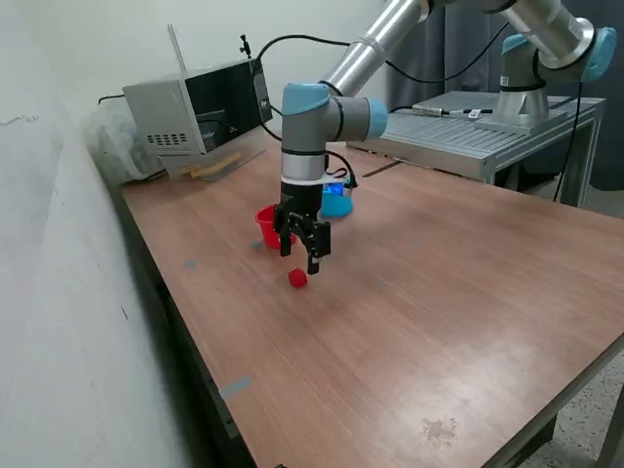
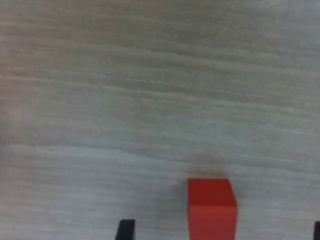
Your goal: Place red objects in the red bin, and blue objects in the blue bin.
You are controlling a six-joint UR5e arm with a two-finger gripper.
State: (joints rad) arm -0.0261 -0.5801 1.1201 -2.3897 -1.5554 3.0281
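Note:
One small red cube [image 1: 297, 278] lies on the wooden table [image 1: 439, 322]. My gripper [image 1: 299, 257] hangs just above it, open, with nothing between its fingers. In the wrist view the red cube [image 2: 211, 206] sits between the two dark fingertips [image 2: 125, 229], nearer to one of them, and my gripper [image 2: 220, 232] is spread wide around it. The red bin [image 1: 264, 223] stands just behind the gripper, partly hidden by it. Beside it, toward the exterior view's right, the blue bin [image 1: 337, 204] shows behind the wrist. Blue objects are in view.
A grey box-like device [image 1: 195, 112] sits at the table's back corner by the white wall. A metal platform [image 1: 478, 132] carrying the arm's base stands at the exterior view's back right. Small blue tape marks [image 1: 234, 388] dot the table near its edge.

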